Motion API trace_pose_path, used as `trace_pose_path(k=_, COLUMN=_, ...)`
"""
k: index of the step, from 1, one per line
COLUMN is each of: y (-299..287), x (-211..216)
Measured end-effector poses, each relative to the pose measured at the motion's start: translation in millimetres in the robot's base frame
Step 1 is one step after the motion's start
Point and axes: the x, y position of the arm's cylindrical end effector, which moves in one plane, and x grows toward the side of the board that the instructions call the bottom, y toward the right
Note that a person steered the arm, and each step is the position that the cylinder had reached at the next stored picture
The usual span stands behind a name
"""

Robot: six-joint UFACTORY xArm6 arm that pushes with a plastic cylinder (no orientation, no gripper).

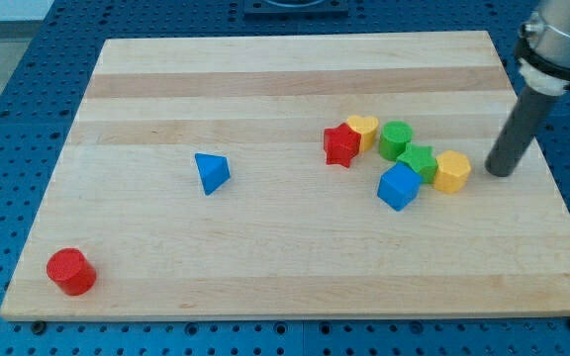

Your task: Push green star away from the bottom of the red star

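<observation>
Right now my tip (500,173) rests near the tabletop's (265,267) right edge, just right of the yellow block (452,171). The green star (419,160) sits between the yellow block and blue cube (399,187), toward the lower right of the red star (341,145).

— Where does the cluster sit?
— Right of centre on the board (265,79). I see the red star (341,145) touching the yellow heart (363,131) on its right, with the green cylinder (396,139) just beyond.
— And the green star (419,160)?
— Below-right of that cylinder, between the blue cube (399,186) and the yellow hexagon (452,171). My tip (501,172) stands just right of the hexagon. The blue triangle (211,172) lies well left, and the red cylinder (71,271) is near the bottom-left corner.
</observation>
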Motion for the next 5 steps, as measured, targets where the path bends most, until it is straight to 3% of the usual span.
trace_pose_path(k=2, y=-180.1, x=41.9)
trace_pose_path(k=3, y=-226.2, x=46.3)
trace_pose_path(k=4, y=-216.1, x=18.4)
trace_pose_path(k=5, y=-159.8, x=-4.3)
